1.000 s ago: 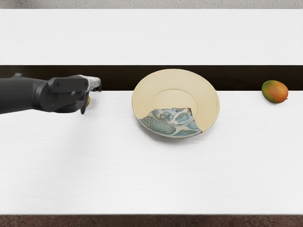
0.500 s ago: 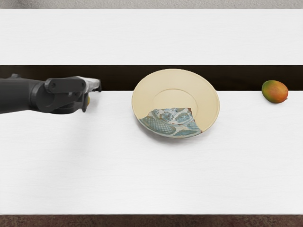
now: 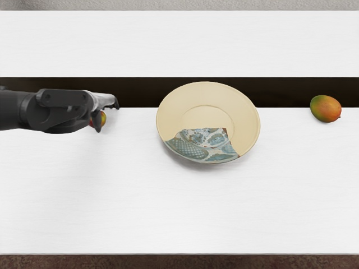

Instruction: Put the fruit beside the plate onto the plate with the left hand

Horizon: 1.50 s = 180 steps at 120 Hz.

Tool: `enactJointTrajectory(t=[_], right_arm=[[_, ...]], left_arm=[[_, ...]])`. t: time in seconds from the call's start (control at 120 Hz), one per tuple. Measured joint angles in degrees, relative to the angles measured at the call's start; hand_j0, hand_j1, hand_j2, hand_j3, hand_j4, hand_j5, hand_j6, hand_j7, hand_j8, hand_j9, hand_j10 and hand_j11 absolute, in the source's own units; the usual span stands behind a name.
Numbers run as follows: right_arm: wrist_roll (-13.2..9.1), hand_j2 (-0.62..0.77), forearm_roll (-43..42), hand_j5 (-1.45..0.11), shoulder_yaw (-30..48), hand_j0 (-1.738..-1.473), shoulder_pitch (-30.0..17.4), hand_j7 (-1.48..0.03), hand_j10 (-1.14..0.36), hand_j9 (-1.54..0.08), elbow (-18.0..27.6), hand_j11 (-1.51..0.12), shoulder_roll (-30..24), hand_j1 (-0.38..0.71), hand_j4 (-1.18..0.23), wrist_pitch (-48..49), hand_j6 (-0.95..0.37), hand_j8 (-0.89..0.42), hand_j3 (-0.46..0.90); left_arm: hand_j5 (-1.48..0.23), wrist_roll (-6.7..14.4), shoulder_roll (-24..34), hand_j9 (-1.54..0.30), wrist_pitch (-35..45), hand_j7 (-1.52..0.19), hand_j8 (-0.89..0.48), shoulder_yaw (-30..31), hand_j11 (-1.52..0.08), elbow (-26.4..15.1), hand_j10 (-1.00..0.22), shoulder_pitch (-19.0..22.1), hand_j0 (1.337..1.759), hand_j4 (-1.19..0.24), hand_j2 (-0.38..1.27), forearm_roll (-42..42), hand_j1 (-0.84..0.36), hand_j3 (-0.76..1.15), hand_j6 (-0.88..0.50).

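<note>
Head view of a fruit-to-plate transfer, early stage. The left robot hand (image 3: pixel 84 110) reaches in well to the left of the plate (image 3: pixel 196 98), at about the height of the plate's far rim, with its dark forearm running off toward the left edge. Its fingers (image 3: pixel 110 101) are still open and reach out past a small fruit (image 3: pixel 102 119), of which only a red-and-yellow sliver shows below the palm on the side facing the plate; the rest is hidden by the hand. The hand therefore reads as at the small fruit but not yet grasping it, with the fruit still resting on the bench. The plate, cream with a blue patterned segment on its near side, holds nothing. A mango (image 3: pixel 325 108) lies on the bench well to the right of the plate, untouched. The right arm does not appear. Progress, judged from this layout: the approach appears complete, while the closing of the fingers, the lift, the carry rightward to the plate and the release over its centre are not yet done. The carry will probably need enough height for the fruit to pass over the plate's raised left rim without striking it.
</note>
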Motion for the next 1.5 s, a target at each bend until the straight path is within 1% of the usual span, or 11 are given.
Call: enactJointTrajectory(t=[0.15,0.333,0.475,0.642,0.783,0.858,1.0,1.125,1.183,1.267,1.5], right_arm=[[0.0,-0.01,0.0,-0.04,0.0,-1.658,0.0,-0.04,-0.03,-0.04,0.0,-0.04,0.0,-0.31,-0.03,0.0,-0.03,-0.03,0.0],[0.0,-0.01,0.0,-0.04,0.0,-1.658,0.0,-0.04,-0.03,-0.04,0.0,-0.04,0.0,-0.31,-0.03,0.0,-0.03,-0.03,0.0],[0.0,-0.01,0.0,-0.04,0.0,-1.658,0.0,-0.04,-0.03,-0.04,0.0,-0.04,0.0,-0.31,-0.03,0.0,-0.03,-0.03,0.0],[0.0,-0.01,0.0,-0.04,0.0,-1.658,0.0,-0.04,-0.03,-0.04,0.0,-0.04,0.0,-0.31,-0.03,0.0,-0.03,-0.03,0.0],[0.0,-0.01,0.0,-0.04,0.0,-1.658,0.0,-0.04,-0.03,-0.04,0.0,-0.04,0.0,-0.31,-0.03,0.0,-0.03,-0.03,0.0],[0.0,-0.01,0.0,-0.04,0.0,-1.658,0.0,-0.04,-0.03,-0.04,0.0,-0.04,0.0,-0.31,-0.03,0.0,-0.03,-0.03,0.0],[0.0,-0.01,0.0,-0.04,0.0,-1.658,0.0,-0.04,-0.03,-0.04,0.0,-0.04,0.0,-0.31,-0.03,0.0,-0.03,-0.03,0.0],[0.0,-0.01,0.0,-0.04,0.0,-1.658,0.0,-0.04,-0.03,-0.04,0.0,-0.04,0.0,-0.31,-0.03,0.0,-0.03,-0.03,0.0],[0.0,-0.01,0.0,-0.04,0.0,-1.658,0.0,-0.04,-0.03,-0.04,0.0,-0.04,0.0,-0.31,-0.03,0.0,-0.03,-0.03,0.0],[0.0,-0.01,0.0,-0.04,0.0,-1.658,0.0,-0.04,-0.03,-0.04,0.0,-0.04,0.0,-0.31,-0.03,0.0,-0.03,-0.03,0.0],[0.0,-0.01,0.0,-0.04,0.0,-1.658,0.0,-0.04,-0.03,-0.04,0.0,-0.04,0.0,-0.31,-0.03,0.0,-0.03,-0.03,0.0]], left_arm=[[-0.56,4.1,1.2,-0.55,-0.1,-0.53,-0.36,0.3,-0.68,-0.5,-0.52,-0.7,1.658,-0.34,0.12,0.0,-0.27,0.0,-0.3],[-0.65,5.3,1.3,-0.65,-0.1,-0.56,-0.44,0.4,-0.71,-1.4,-0.54,-1.0,1.658,-0.48,0.12,0.0,-0.3,0.0,-0.34],[-0.83,5.7,1.4,-0.87,0.0,-0.82,-0.39,0.5,-0.9,-2.2,-0.68,-1.0,1.655,-0.64,0.24,0.2,-0.38,0.0,-0.14],[-0.94,5.8,1.3,-1.04,0.4,-1.13,-0.34,0.5,-1.06,-2.7,-0.66,-0.5,1.648,-0.66,0.27,0.6,-0.4,0.0,0.09],[-1.0,6.1,1.1,-1.1,0.6,-1.19,-0.27,0.6,-1.13,-2.8,-0.58,-0.4,1.648,-0.61,0.44,0.7,-0.48,0.02,0.13],[-0.98,6.3,1.1,-1.12,0.7,-1.24,-0.23,0.6,-1.15,-3.1,-0.55,-0.3,1.659,-0.61,0.34,0.6,-0.49,0.22,0.18],[-1.01,6.6,1.1,-1.24,0.8,-1.33,-0.12,0.6,-1.16,-3.3,-0.65,-0.1,1.662,-0.56,0.26,0.5,-0.54,0.47,0.3],[-1.18,6.4,1.3,-1.34,0.5,-1.38,-0.03,0.5,-1.16,-3.5,-0.74,-0.1,1.666,-0.46,0.46,0.3,-0.65,0.43,0.36],[-1.16,6.2,1.8,-1.32,0.4,-1.33,-0.02,0.3,-1.16,-3.8,-0.76,-0.3,1.66,-0.47,0.48,0.2,-0.65,0.35,0.32],[-1.15,6.0,5.1,-1.27,0.2,-1.27,-0.07,0.1,-1.16,-5.7,-0.78,-2.2,1.65,-0.51,0.4,-0.1,-0.61,0.23,-0.05],[-1.11,5.9,16.9,-1.22,-4.0,-1.18,-0.12,-3.5,-1.2,-16.3,-0.78,-11.6,1.63,-0.53,0.5,-4.1,-0.65,0.07,-0.13]])
